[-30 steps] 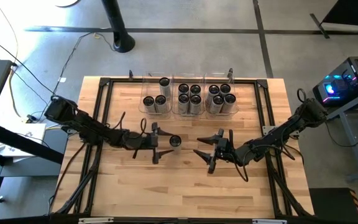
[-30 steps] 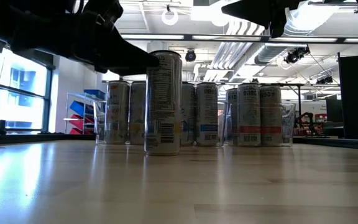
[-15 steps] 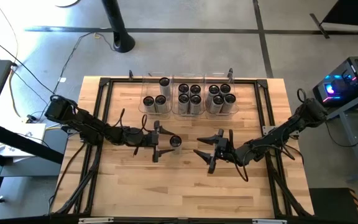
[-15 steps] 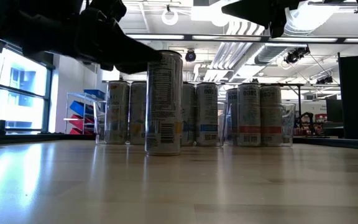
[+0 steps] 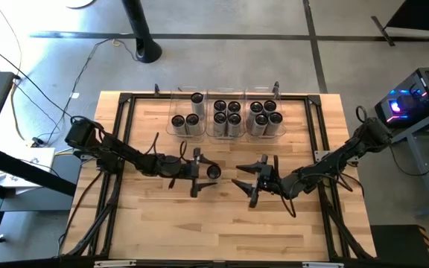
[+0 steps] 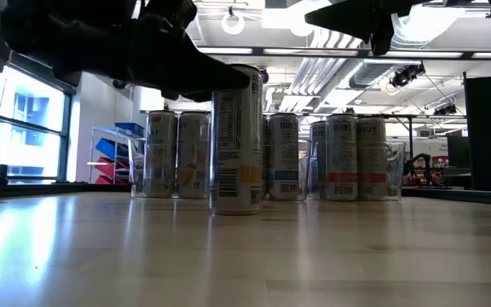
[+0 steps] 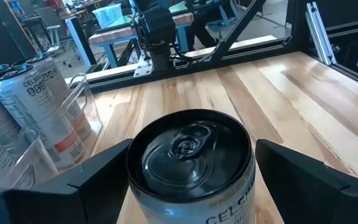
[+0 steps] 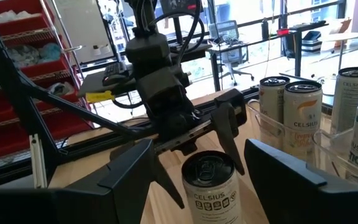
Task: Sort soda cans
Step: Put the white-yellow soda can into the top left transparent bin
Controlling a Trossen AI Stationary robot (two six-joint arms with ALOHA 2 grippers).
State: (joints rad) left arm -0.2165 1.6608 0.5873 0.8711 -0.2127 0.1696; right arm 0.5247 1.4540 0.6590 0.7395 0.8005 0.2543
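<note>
Mid-table, left gripper [image 5: 202, 173] has its fingers spread wide on either side of a lone upright soda can [image 5: 213, 171] without touching it: dark round top with pull tab, black rim, pale side with small print and an orange patch in the low view; right gripper [image 5: 249, 180] hovers just beside it on the other side, fingers also apart and holding nothing. The other cans [image 5: 227, 117] stand grouped in three clear bins [image 5: 207, 126] along the table's [image 5: 229, 223] far side. In the low view the lone can hides part of that row and the back cans' labels can't be read; the left wrist view cuts off the can's lower half.
</note>
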